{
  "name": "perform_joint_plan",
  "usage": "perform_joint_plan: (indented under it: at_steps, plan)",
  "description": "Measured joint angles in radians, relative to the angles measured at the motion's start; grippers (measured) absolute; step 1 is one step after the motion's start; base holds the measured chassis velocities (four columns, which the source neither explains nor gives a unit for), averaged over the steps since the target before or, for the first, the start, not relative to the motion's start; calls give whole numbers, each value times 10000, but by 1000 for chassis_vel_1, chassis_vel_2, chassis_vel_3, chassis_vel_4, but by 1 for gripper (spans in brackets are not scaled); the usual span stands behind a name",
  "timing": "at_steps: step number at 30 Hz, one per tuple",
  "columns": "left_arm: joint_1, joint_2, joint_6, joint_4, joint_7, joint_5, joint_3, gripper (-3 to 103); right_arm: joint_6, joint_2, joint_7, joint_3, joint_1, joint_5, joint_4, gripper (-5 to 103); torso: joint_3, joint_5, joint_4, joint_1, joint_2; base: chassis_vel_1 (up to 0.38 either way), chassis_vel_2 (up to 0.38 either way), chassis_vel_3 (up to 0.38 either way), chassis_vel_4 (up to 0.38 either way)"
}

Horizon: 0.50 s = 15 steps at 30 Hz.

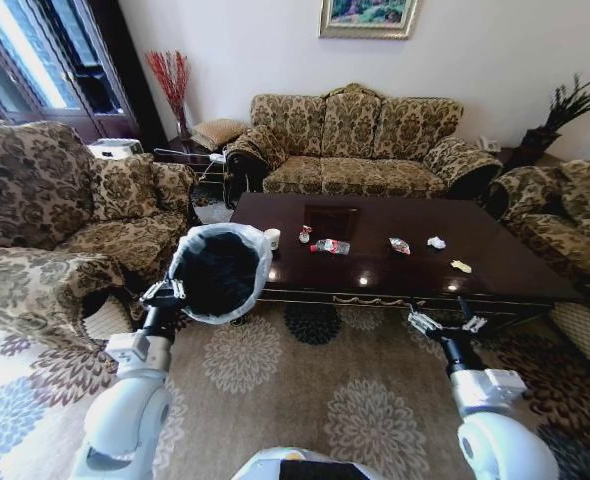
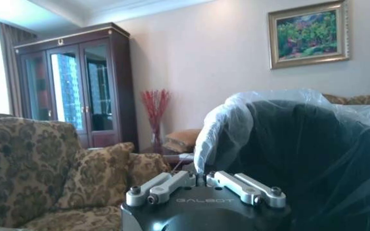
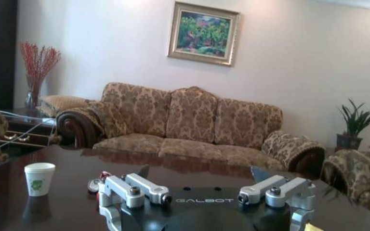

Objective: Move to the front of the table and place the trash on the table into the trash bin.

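Dark table (image 1: pixel 375 262), trash (image 1: pixel 332 246) beyond open right end effector (image 1: pixel 448 322)

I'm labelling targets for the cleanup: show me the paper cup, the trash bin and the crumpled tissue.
paper cup (image 3: pixel 39 178), right wrist view, on its side wall.
trash bin (image 1: pixel 218 272), head view, on its dark inside wall.
crumpled tissue (image 1: pixel 436 242), head view, on its middle.

My left gripper (image 1: pixel 165 291) fingertips hidden behind trash bin (image 1: pixel 218 272) rim. Bin base out of sight. Desk (image 1: pixel 375 262) litter too small to identify. My right gripper (image 3: pixel 205 193) fingertips cut off by frame edge.
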Motion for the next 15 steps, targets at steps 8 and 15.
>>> perform_joint_plan:
  at_steps: [8,15]
  plan:
    - [45,-31,-102,179,-21,118,-16,3,-77,46,-1,-113,-47,-37,70,100,0,1,0,0,0,7,5,6,5]
    - [46,-104,-154,358,-28,262,150,3,-74,95,-38,-78,-133,-12,32,100,0,1,3,0,0,62,56,66,69]
